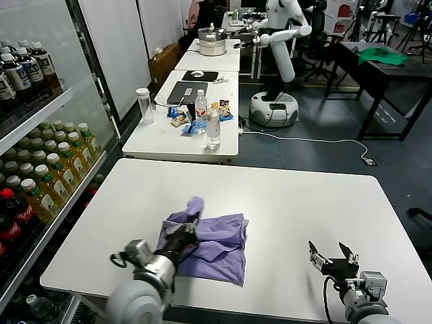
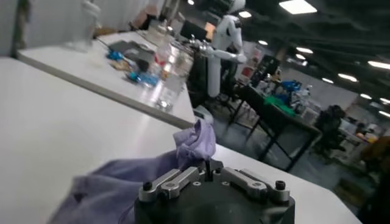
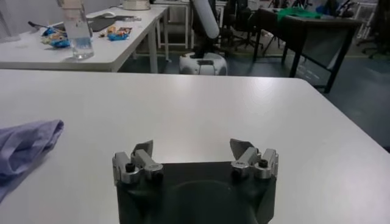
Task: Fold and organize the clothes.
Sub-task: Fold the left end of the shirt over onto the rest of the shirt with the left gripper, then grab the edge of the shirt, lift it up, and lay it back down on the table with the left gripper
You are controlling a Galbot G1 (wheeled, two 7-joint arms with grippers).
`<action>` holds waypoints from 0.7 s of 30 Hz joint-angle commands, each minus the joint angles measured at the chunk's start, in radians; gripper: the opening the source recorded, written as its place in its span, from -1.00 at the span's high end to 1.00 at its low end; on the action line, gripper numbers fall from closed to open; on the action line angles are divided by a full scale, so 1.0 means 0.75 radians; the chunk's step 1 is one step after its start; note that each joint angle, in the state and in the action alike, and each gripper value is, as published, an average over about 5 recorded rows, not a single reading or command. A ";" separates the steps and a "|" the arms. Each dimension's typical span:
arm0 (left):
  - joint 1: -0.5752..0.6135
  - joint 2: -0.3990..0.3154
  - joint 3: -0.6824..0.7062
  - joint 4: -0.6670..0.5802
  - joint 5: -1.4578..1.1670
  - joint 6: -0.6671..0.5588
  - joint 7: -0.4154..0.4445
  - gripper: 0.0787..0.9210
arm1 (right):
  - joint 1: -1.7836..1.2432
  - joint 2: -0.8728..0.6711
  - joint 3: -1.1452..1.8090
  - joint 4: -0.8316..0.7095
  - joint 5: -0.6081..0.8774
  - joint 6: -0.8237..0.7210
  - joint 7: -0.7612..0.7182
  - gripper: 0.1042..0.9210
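I'm mid-fold: my left gripper [image 1: 183, 237] sits on the shirt [image 1: 217, 244], jaws pinched together on a bunched lavender edge that stands up above it. The shirt lies rumpled on the table [image 1: 297, 202], on its near-left part. My right gripper [image 1: 334, 260] hovers right of the shirt, well apart from it, jaws spread and empty. Next, I judge, I need to carry the pinched edge across the shirt, lay it flat, and bring the right in to hold or smooth.
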 commanded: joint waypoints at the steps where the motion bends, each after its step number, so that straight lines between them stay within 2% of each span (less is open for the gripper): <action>1: -0.118 -0.132 0.225 0.217 0.065 -0.005 -0.002 0.94 | 0.021 0.002 -0.006 -0.023 -0.005 -0.001 -0.001 -0.76; 5: -0.134 -0.134 0.251 0.260 0.093 0.002 0.009 0.93 | 0.037 0.001 -0.011 -0.038 -0.003 -0.001 -0.001 -0.76; 8: -0.133 -0.120 0.263 0.255 0.103 -0.004 0.036 0.82 | 0.046 0.001 -0.013 -0.051 -0.003 -0.001 -0.001 -0.76; 16: -0.088 -0.070 0.258 0.107 0.089 -0.015 0.102 0.28 | 0.063 0.000 -0.018 -0.069 0.001 -0.003 -0.002 -0.76; 21: -0.027 -0.002 0.148 0.040 0.142 -0.031 0.092 -0.07 | 0.070 -0.005 -0.015 -0.074 0.010 -0.002 -0.003 -0.76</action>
